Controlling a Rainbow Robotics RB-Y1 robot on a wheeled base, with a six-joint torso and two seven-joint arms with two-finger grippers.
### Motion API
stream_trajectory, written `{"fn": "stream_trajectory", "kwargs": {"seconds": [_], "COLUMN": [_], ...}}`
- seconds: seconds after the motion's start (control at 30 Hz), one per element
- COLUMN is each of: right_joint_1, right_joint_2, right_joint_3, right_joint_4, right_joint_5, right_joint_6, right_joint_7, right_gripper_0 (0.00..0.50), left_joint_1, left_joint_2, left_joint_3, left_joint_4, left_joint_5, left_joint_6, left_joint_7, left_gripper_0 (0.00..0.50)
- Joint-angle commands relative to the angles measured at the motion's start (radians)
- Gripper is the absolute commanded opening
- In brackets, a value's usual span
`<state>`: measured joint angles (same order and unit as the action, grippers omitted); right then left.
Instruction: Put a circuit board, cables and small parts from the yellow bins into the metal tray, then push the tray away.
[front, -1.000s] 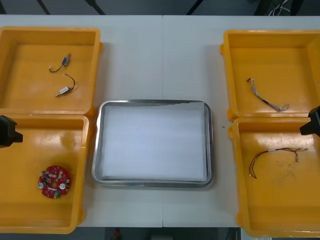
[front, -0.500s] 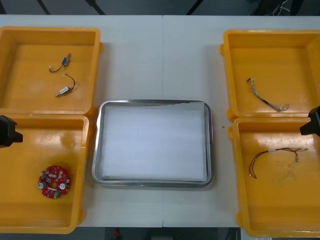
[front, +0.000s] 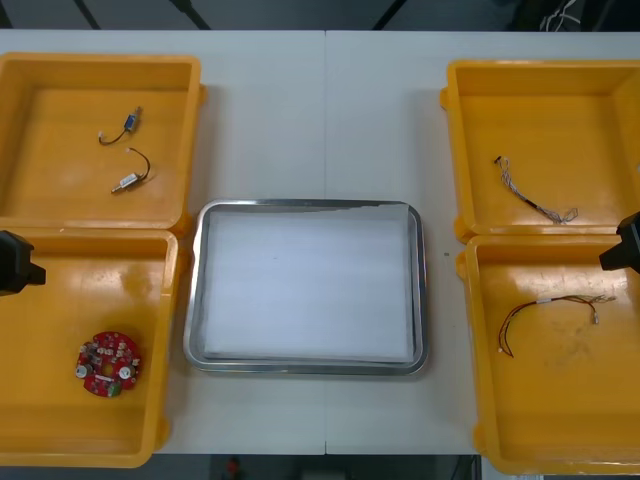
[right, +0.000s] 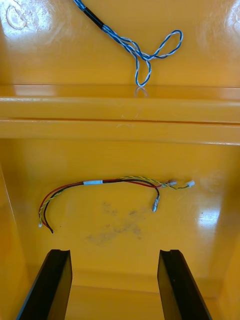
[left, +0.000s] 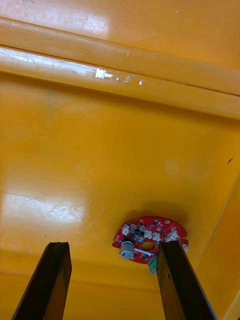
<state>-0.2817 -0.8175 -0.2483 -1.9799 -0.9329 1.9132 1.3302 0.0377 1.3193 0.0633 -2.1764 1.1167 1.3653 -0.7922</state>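
A round red circuit board (front: 108, 364) lies in the near left yellow bin (front: 60, 440); in the left wrist view the board (left: 149, 238) sits just beyond one finger of my open left gripper (left: 114, 285). My left gripper (front: 15, 262) hangs at that bin's far left edge. A red and yellow cable (front: 550, 312) lies in the near right bin, ahead of my open right gripper (right: 114, 285), the cable (right: 107, 189) well clear of the fingers. My right gripper (front: 625, 245) hovers at the right edge. The metal tray (front: 305, 208) holds nothing.
The far left bin (front: 190, 120) holds two small metal parts with short black cables (front: 128, 150). A twisted blue and white cable (front: 535, 193) lies in the far right bin, seen beyond the bin wall (right: 120, 112) as cable (right: 137, 50).
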Motion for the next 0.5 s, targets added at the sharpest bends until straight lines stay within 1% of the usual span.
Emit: {"fn": "stream_trajectory", "kwargs": {"seconds": [0.03,0.5], "right_joint_1": [0.004,0.004], "right_joint_2": [0.001,0.001], "right_joint_3": [0.009,0.009], "right_joint_4": [-0.030,-0.030], "right_joint_5": [0.006,0.006], "right_joint_6": [0.007,0.007], "right_joint_7": [-0.006,-0.006], "right_gripper_0": [0.500,0.500], "left_joint_1": [0.007,0.007], "left_joint_2": [0.021,0.021], "left_joint_3": [0.030,0.030], "left_joint_4": [-0.017,-0.017], "left_joint_5": [-0.009,-0.009], "left_joint_6": [0.008,0.008], "left_joint_7": [-0.061,-0.061], "left_gripper_0": [0.500,0.500]}}
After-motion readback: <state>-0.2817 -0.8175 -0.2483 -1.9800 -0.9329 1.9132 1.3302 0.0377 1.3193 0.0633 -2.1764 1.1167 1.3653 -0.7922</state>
